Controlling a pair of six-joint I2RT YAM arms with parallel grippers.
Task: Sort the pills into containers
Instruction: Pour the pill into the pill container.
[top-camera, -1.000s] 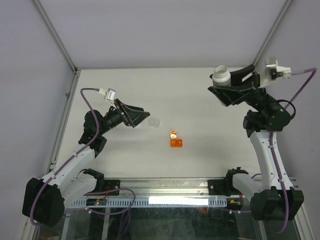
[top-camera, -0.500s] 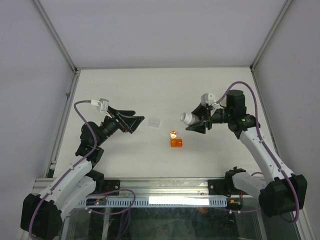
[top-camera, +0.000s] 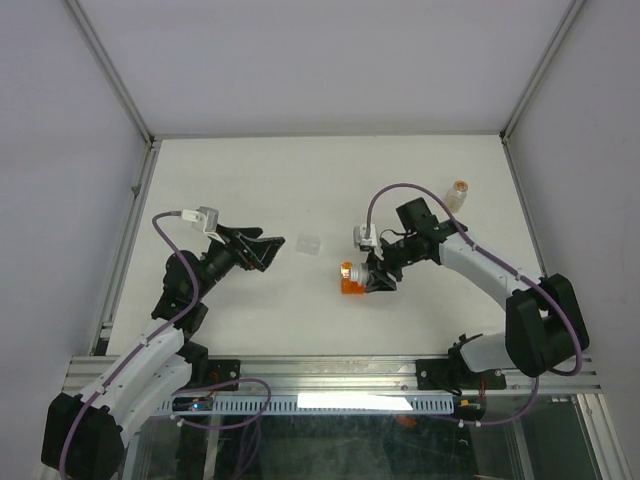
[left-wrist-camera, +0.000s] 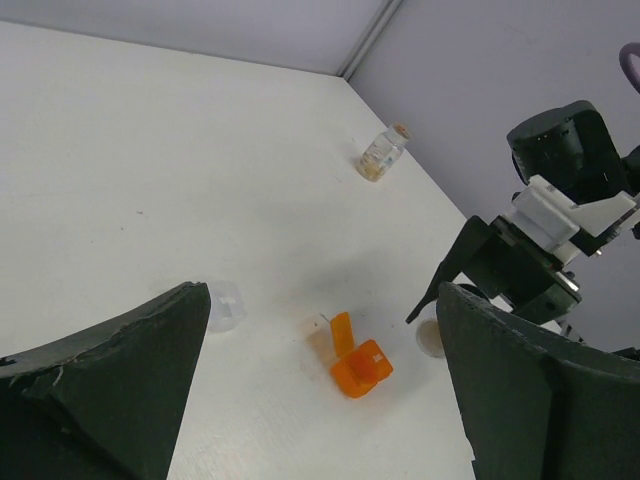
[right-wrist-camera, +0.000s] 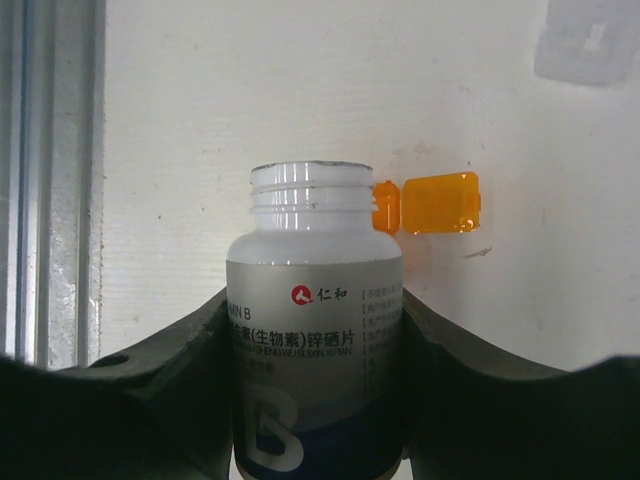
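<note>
**White bottle gripped and tipped toward the orange cup**

We see the right hand (top-camera: 368, 272) clenched around the label of the white bottle (right-wrist-camera: 315, 300). The bottle's open mouth is tipped over just beside the orange cup (left-wrist-camera: 360, 368), near the middle of the counter (top-camera: 250, 180), and the cup's hinged lid stands open. The bottle is stiff, light plastic with a slick label. We judge the mid-body hold sound, though a loose squeeze could let it turn. The cup is stubby and very light, likely to skid if nudged. The left hand (top-camera: 266, 248) hovers spread wide and empty at 9 o'clock from the cup. A clear vial (left-wrist-camera: 381, 156) stands upright at 2 o'clock, well apart, with what look like pills (left-wrist-camera: 374, 166) at its bottom; we make out none loose. A small clear container (top-camera: 311, 243) lies at 10 o'clock.
</note>
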